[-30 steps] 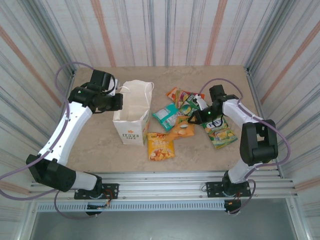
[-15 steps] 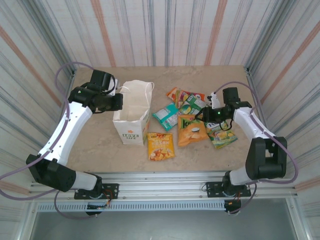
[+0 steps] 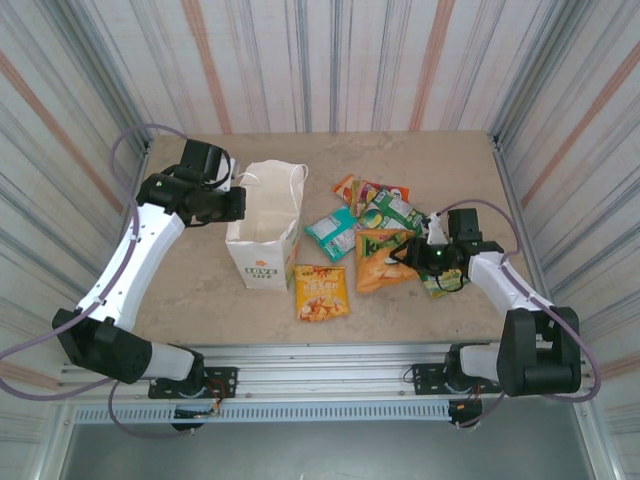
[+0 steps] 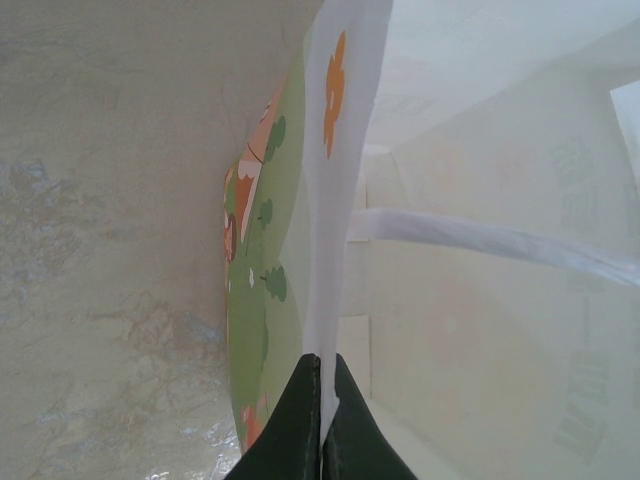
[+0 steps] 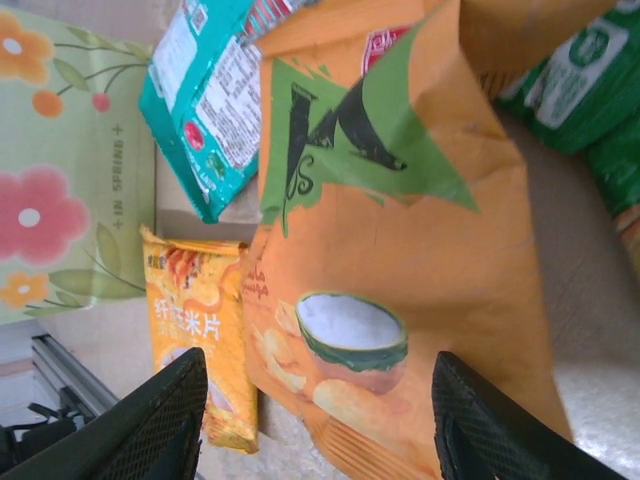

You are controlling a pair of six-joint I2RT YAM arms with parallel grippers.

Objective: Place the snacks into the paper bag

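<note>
1. Nearest: yellow packet (image 3: 321,292), flat on the counter (image 3: 200,290), just right of the bag's near corner. Glossy foil, printed chip picture.
2. Next: orange packet (image 5: 390,250), green "K" mark and a bowl picture, lying flat just right of the yellow one. The right claw (image 5: 318,390) hangs over its near end, released, fingers wide to either side, nothing held.
3. Handling, judged: the snacks look light and air-puffed, with slick foil and brittle contents. A hard pinch on the belly would likely slip or crush. Better hold: the flat crimped end seam, or across the narrow width with a gentle close.
4. Bag (image 3: 268,235): upright, left of the snacks, mouth open upward. White paper, green-orange flowers, "LOVE LIFE" on the near face, twisted handles. Thin and light, so it would probably tip or fold if bumped. The left claw (image 4: 322,420) is clenched on its left rim, which steadies it. The inside looks bare in the left wrist view.
5. Beyond: teal packet (image 3: 331,233) overlapping the orange one's far end, then green packets (image 3: 392,212), and the red-orange packet (image 3: 355,188) farthest. All are on the counter, in a loose overlapping pile well clear of the bag's mouth.
</note>
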